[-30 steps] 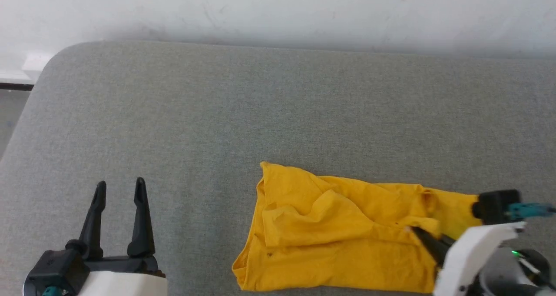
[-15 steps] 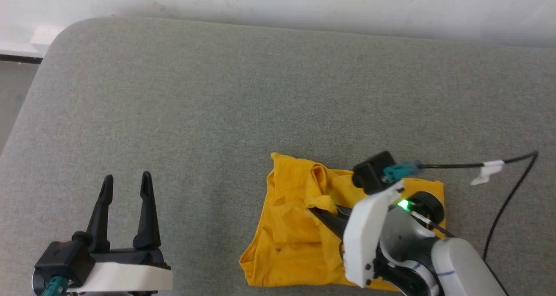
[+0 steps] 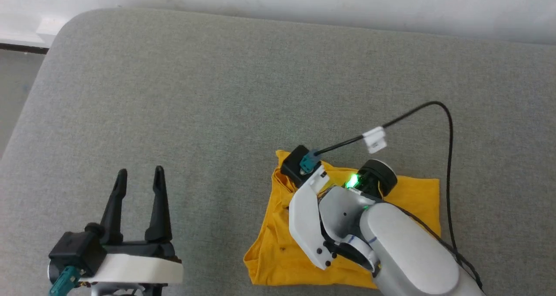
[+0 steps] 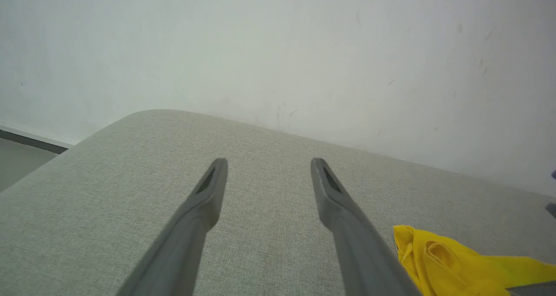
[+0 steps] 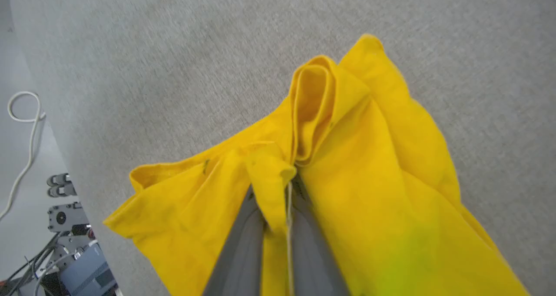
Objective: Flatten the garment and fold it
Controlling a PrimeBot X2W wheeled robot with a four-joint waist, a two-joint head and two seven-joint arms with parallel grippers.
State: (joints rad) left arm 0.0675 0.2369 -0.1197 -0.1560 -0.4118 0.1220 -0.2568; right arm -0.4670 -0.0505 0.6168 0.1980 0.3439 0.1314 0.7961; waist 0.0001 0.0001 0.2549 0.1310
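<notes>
a grey pad (image 3: 217, 91) takes up most of the head view, its far edge against a white wall (image 3: 304, 0). the shirt (image 3: 269, 252) lies on the pad near its front edge, right of the pad's middle. it is bunched into a rough rectangle with plain yellow cloth showing and creases across it. the right arm (image 3: 408, 252) reaches in over the pad's front right part and covers the middle of the shirt. in its wrist view the right gripper (image 5: 276, 187) is clamped on a raised fold of the shirt, with yellow cloth pinched between its two fingers. past the tips the fold stands up off the pad as a loop. the left gripper (image 3: 141, 170) sits over the pad's front left part, well apart from the shirt, fingers spread with bare pad between them, holding nothing. off the pad's corner in the right wrist view, some gear (image 5: 69, 226) and a white cord (image 5: 26, 113) lie on the floor. a black cable (image 3: 447, 126) arcs from the right wrist over the pad's right half, with a white tag (image 3: 375, 139) on it. a green light (image 3: 352, 181) glows on that wrist.
</notes>
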